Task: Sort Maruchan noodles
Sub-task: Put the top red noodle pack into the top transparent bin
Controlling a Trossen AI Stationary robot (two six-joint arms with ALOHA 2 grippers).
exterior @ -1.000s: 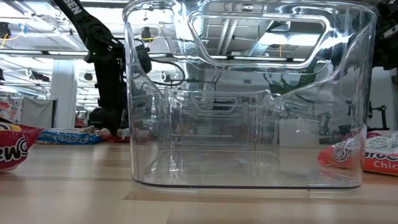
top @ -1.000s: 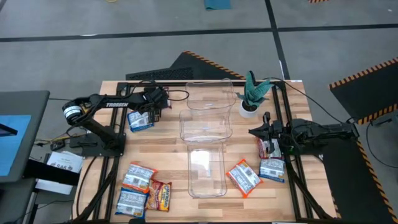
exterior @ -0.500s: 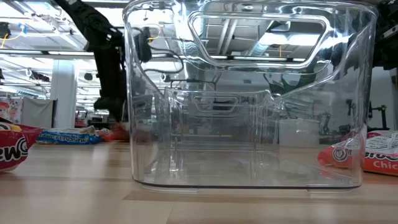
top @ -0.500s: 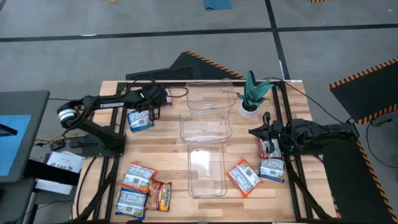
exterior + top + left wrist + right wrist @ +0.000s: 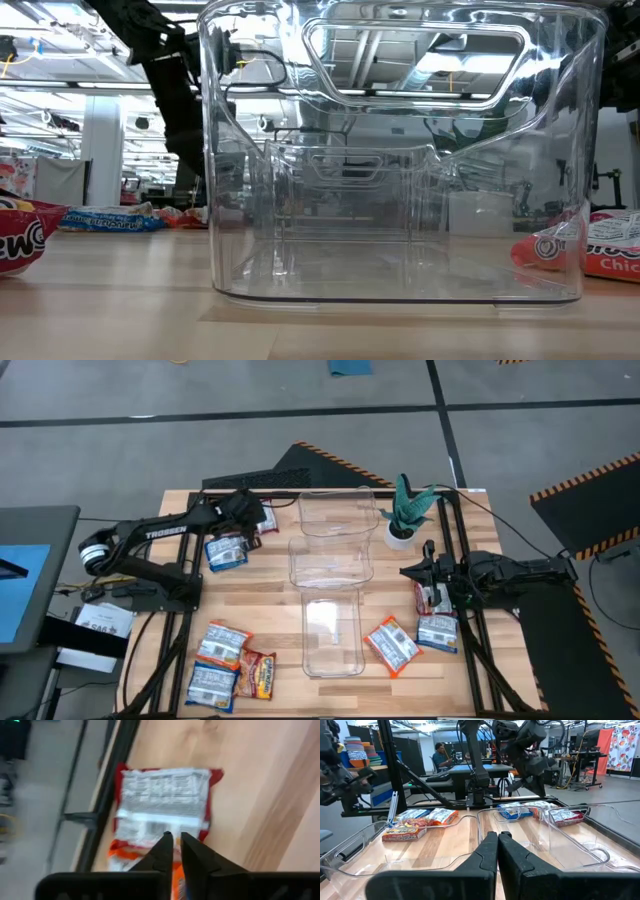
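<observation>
My left gripper hangs over the far left part of the light wooden table, just left of the farthest of the three clear plastic bins that run in a row down the table's middle. Its fingers are nearly closed, a thin slit between them, and they grip nothing. Below them lies a red crinkly Maruchan packet with a white label panel, flat on the wood beside the table's dark frame rail. A blue-and-white packet lies just left of the middle bin.

My right gripper waits to the right of the middle bin, fingers pressed together and empty. Right of the nearest bin lie a red-edged packet, a blue-and-white one and an orange-edged one. Left of that bin, three more packets cluster near the table's front corner. A small green plant in a white pot stands just right of the farthest bin.
</observation>
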